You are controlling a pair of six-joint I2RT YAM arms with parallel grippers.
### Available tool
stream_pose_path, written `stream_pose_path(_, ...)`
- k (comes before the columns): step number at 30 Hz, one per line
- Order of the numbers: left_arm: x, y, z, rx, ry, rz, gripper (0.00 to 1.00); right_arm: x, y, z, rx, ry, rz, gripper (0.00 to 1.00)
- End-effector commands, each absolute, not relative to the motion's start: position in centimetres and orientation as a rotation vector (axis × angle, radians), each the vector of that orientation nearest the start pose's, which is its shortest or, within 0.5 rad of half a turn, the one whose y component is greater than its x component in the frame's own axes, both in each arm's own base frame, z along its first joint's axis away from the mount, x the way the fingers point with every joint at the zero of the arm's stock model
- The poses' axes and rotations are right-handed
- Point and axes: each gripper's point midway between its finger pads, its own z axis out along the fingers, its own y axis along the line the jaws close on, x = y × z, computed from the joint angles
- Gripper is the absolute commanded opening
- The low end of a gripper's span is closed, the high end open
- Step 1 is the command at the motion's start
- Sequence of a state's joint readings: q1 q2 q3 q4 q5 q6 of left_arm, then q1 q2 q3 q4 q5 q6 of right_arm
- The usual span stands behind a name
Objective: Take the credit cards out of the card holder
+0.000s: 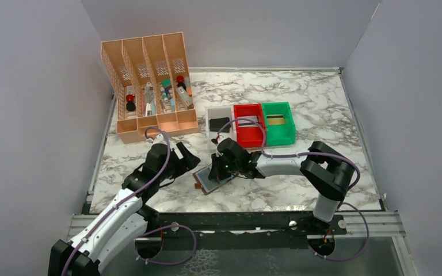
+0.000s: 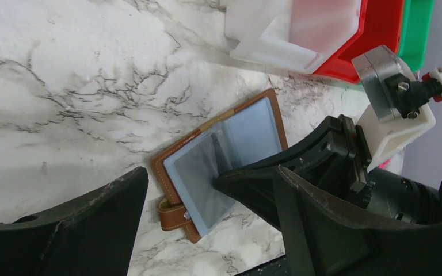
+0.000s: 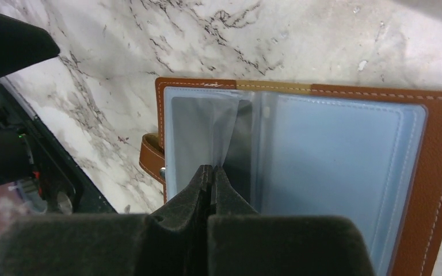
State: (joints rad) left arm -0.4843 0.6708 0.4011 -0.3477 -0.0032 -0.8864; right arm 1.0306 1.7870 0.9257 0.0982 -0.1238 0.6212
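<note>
The brown card holder [image 1: 213, 180] [image 2: 179, 150] [image 3: 437, 172] lies open on the marble, its grey-blue clear sleeves facing up. A greyish credit card [image 3: 195, 132] [image 2: 193, 175] shows inside the near sleeve. My right gripper [image 1: 220, 170] [image 3: 212, 168] is shut, its tips pinching the free edge of that sleeve, which is lifted a little. Whether the card itself is in the pinch I cannot tell. My left gripper [image 1: 185, 158] [image 2: 210, 171] hangs open just left of the holder, its fingers [image 2: 63, 230] apart and touching nothing.
White [image 1: 218, 118], red [image 1: 248, 123] and green [image 1: 278, 122] bins stand just behind the holder. An orange divided organizer [image 1: 149, 86] with small items is at the back left. The table's black front rail [image 1: 236, 218] runs close below the holder.
</note>
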Motion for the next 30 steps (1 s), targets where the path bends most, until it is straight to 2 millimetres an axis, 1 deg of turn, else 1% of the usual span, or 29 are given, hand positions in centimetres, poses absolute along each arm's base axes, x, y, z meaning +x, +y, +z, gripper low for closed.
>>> stream_pose_path(1, 20.9, -17.1, 10.9, -0.329, 2.256, -0.886, 0.83, 18.0, 40.5, 5.7, -0.533, 2.427, 1.124, 0.01)
stream_pose_path(6, 20.7, -18.3, 10.3, -0.287, 2.293, -0.941, 0.81, 18.3, 40.1, 6.3, -0.465, 2.431, 1.247, 0.01)
stream_pose_path(11, 20.8, -18.8, 10.4, -0.267, 2.289, -0.975, 0.80, 19.3, 39.3, 5.9, -0.421, 2.445, 1.258, 0.01)
stream_pose_path(14, 20.8, -19.1, 10.5, -0.250, 2.289, -0.991, 0.78, 19.7, 39.0, 6.1, -0.396, 2.435, 1.285, 0.01)
stream_pose_path(17, 20.6, -19.5, 10.3, -0.226, 2.301, -1.018, 0.76, 20.0, 38.8, 6.2, -0.381, 2.435, 1.300, 0.01)
stream_pose_path(23, 20.1, -20.2, 9.9, -0.189, 2.328, -1.060, 0.70, 20.3, 38.2, 5.5, -0.345, 2.449, 1.318, 0.01)
stream_pose_path(30, 20.2, -20.9, 9.5, -0.187, 2.336, -1.089, 0.70, 20.6, 37.7, 5.7, -0.322, 2.436, 1.339, 0.01)
